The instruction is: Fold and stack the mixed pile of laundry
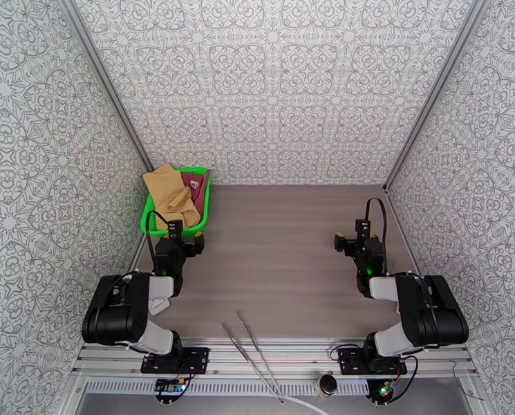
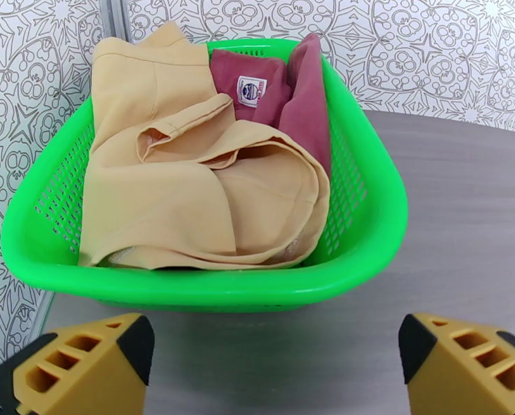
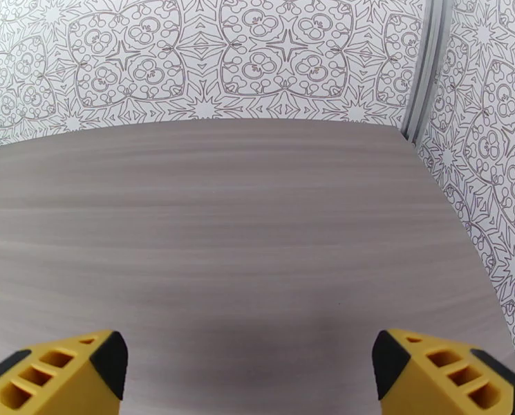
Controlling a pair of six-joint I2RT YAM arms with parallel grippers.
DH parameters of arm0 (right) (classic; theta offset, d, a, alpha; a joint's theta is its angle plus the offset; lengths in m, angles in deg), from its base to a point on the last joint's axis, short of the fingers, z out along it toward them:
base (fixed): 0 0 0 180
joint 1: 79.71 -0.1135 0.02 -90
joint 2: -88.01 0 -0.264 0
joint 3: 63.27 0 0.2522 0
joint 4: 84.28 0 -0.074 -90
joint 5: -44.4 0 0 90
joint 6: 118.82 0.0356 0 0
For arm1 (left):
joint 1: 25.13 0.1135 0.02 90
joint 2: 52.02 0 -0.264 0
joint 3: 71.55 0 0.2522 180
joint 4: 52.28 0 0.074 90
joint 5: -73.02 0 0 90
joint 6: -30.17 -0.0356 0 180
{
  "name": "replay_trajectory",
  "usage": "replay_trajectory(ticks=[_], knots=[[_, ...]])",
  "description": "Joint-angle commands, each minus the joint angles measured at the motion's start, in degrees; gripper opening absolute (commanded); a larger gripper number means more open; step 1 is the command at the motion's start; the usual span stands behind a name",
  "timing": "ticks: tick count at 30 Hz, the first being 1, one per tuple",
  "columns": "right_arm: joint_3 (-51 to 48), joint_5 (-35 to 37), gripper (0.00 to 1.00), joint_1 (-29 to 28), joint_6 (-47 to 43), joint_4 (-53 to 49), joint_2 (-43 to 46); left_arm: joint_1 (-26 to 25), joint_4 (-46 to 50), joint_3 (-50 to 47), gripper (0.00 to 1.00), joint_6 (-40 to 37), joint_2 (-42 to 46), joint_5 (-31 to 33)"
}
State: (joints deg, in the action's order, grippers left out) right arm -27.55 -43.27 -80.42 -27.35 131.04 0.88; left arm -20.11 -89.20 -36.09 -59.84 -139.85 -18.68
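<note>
Green mesh basket [image 2: 368, 223] on bench [image 2: 451, 202], just ahead of left jaws, tucked into the wall corner. Ahead of right jaws: grey woodgrain bench, patterned wall [image 3: 257, 57] beyond.

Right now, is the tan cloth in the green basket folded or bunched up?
Bunched up: the plain tan cloth lies in loose folds, one end poking past the far rim of the bright green plastic mesh basket.

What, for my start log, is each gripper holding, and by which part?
Nothing. The left gripper and right gripper stand open and empty; the clothes lie in the basket.
</note>
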Motion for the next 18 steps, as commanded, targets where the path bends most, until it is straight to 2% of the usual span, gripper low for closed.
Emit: replay_trajectory(ticks=[1,18], knots=[[0.28,1.01,0.99,-0.43,-0.42,0.57,0.12,-0.17,0.84,0.86,1.0,0.01,-0.5,0.33],[0.38,0.92,0.99,-0.45,-0.34,0.36,0.12,-0.43,0.84,0.76,0.99,-0.04,-0.5,0.89]])
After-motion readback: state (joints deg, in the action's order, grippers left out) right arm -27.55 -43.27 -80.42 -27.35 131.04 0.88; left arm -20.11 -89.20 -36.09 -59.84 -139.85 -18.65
